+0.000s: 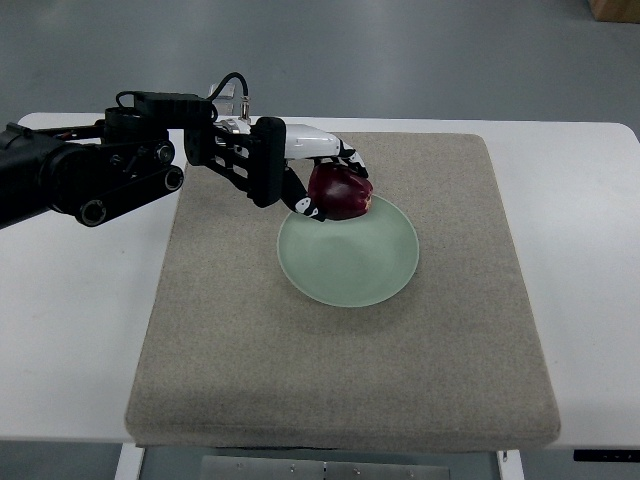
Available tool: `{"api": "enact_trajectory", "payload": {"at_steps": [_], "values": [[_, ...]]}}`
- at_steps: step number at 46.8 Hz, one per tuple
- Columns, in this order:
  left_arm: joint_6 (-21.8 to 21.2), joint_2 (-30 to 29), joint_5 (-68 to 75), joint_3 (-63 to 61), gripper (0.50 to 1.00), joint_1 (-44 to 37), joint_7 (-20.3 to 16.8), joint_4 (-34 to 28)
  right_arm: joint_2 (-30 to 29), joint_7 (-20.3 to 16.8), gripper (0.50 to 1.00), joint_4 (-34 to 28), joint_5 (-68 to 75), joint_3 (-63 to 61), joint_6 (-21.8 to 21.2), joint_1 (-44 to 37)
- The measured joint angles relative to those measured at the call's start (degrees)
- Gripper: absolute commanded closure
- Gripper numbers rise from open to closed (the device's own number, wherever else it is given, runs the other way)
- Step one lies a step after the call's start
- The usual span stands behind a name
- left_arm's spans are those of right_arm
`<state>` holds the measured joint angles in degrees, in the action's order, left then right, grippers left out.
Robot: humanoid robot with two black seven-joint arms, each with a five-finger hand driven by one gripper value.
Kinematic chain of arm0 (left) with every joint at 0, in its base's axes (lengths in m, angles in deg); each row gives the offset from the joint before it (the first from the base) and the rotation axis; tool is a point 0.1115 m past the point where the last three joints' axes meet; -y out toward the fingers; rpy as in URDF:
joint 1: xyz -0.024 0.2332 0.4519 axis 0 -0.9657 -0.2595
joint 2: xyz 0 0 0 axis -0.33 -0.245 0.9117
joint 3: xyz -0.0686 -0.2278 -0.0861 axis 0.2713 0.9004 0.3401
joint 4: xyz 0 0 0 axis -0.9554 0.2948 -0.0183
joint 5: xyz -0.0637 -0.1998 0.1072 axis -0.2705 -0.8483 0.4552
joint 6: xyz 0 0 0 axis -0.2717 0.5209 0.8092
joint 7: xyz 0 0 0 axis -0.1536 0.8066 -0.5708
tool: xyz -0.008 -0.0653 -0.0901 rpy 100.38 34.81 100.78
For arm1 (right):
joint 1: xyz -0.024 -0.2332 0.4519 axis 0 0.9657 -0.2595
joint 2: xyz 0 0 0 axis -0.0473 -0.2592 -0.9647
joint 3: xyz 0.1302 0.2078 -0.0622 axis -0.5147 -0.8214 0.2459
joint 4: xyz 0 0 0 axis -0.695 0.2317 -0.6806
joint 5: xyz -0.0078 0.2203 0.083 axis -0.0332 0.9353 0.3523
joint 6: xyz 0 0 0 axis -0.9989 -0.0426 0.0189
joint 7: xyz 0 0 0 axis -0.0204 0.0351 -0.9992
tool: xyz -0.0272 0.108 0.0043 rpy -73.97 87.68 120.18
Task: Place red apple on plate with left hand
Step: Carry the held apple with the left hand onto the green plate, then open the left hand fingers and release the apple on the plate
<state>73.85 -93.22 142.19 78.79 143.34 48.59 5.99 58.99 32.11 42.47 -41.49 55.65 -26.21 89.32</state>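
1. The tabletop (70, 330) in front of me is white and runs out of view at both sides; its far edge lies beyond my robot hand (318, 172), with grey floor (400, 50) behind it.
2. Directly on the tabletop lies one thing, a beige-grey mat (330, 370) with rounded corners. It spreads under my robot hand and reaches well to its right and toward my own side.
3. Bare white tabletop shows as a wide strip left of the mat, beneath my forearm, and as a narrower strip to the right of it.
4. On the mat sits a pale green plate (350, 262), just below and to the right of my robot hand.
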Motion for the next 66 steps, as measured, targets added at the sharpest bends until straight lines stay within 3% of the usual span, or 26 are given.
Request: {"api": "enact_trajectory", "payload": {"at_steps": [11, 23, 29, 33, 41, 49, 66], "values": [[0.1, 1.0, 0.3, -0.5, 0.956, -0.8, 0.0, 1.5, 0.0, 0.0, 0.536, 0.0, 0.0, 0.0, 0.0, 0.0], [0.6, 1.9, 0.3, -1.1, 0.911, -2.2, 0.0, 1.5, 0.0, 0.0, 0.536, 0.0, 0.0, 0.0, 0.0, 0.0], [0.6, 1.9, 0.3, -1.1, 0.752, -2.5, 0.0, 1.5, 0.0, 0.0, 0.536, 0.0, 0.0, 0.0, 0.0, 0.0], [0.6, 2.3, 0.3, -1.1, 0.72, -2.6, 0.0, 1.5, 0.0, 0.0, 0.536, 0.0, 0.0, 0.0, 0.0, 0.0], [0.5, 2.3, -0.5, -1.0, 0.542, -2.7, 0.0, 1.4, 0.0, 0.0, 0.536, 0.0, 0.0, 0.0, 0.0, 0.0], [0.4, 2.3, -0.8, -0.6, 0.508, -3.7, 0.0, 1.4, 0.0, 0.0, 0.536, 0.0, 0.0, 0.0, 0.0, 0.0], [0.2, 2.1, -1.1, -0.5, 0.508, -3.8, 0.0, 0.9, 0.0, 0.0, 0.536, 0.0, 0.0, 0.0, 0.0, 0.0]]}}
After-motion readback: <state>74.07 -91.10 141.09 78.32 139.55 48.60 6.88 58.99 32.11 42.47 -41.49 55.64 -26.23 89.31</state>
